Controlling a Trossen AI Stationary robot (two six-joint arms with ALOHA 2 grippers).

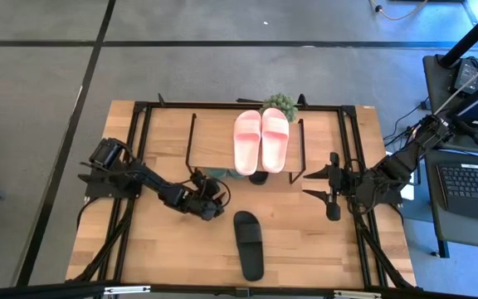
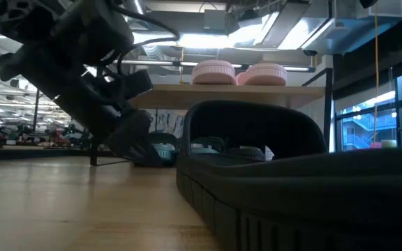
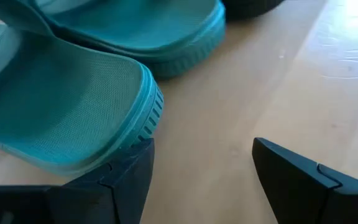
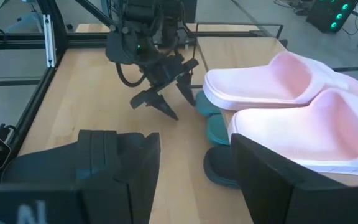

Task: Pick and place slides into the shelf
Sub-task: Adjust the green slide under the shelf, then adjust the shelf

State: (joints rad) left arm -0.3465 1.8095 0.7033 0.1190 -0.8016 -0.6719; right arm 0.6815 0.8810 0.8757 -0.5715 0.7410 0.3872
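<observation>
My left gripper (image 1: 216,193) has its fingers (image 3: 114,180) spread apart and low over the table (image 1: 156,249), just beside the edge of the green slides (image 3: 73,112) that lie under the front edge of the shelf (image 1: 210,141), with nothing held between them. My right gripper (image 1: 318,184) waits near the table's right edge with its fingers parted and empty, pointed toward the shelf. I see the pink slides (image 1: 261,139) side by side on the shelf's top board, one black slide (image 1: 249,243) lying alone near the table's front edge, and another dark slide (image 4: 219,167) under the shelf beside the green ones.
</observation>
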